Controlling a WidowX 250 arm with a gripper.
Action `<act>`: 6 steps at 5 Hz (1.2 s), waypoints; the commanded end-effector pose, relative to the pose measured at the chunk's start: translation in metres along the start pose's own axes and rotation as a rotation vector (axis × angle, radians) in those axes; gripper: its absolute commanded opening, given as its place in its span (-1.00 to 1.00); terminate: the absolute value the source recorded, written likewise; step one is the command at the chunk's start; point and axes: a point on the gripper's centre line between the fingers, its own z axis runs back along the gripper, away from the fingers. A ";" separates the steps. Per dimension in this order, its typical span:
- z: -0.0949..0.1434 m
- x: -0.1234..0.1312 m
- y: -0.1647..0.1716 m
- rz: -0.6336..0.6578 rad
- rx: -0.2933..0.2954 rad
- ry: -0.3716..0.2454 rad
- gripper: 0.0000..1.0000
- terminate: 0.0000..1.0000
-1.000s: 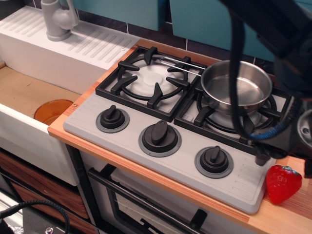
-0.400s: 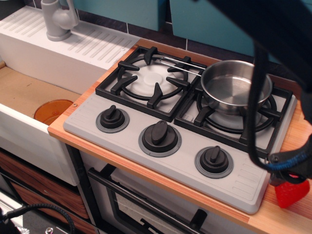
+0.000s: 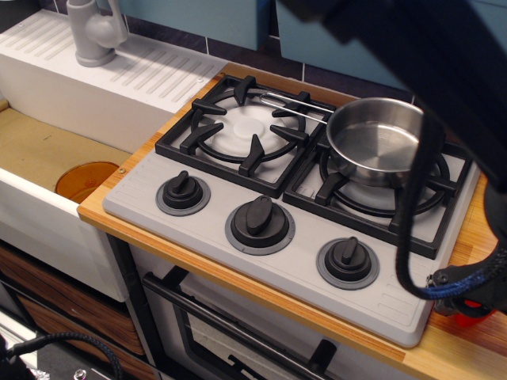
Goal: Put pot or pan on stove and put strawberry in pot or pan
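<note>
Teal wall panels (image 3: 210, 16) at the back. Wooden counter (image 3: 198, 273) in front, with a dark oven door (image 3: 230, 332) below. White sink unit (image 3: 87, 87) on the left.

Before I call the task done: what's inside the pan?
The pan on the stove shows only bare steel; its far right edge is covered by the arm. The strawberry is outside, mostly hidden.

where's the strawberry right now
The strawberry is at the far lower right of the view, on the wooden counter just off the stove's front right corner, mostly hidden under the gripper.
</note>
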 end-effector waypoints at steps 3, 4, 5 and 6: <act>0.016 0.022 0.000 0.019 -0.061 0.005 -1.00 -1.00; 0.042 0.033 0.006 0.017 -0.067 0.049 -1.00 -1.00; 0.069 0.056 0.015 0.021 -0.076 0.094 -1.00 -1.00; 0.081 0.086 0.028 -0.010 -0.085 0.095 -1.00 -1.00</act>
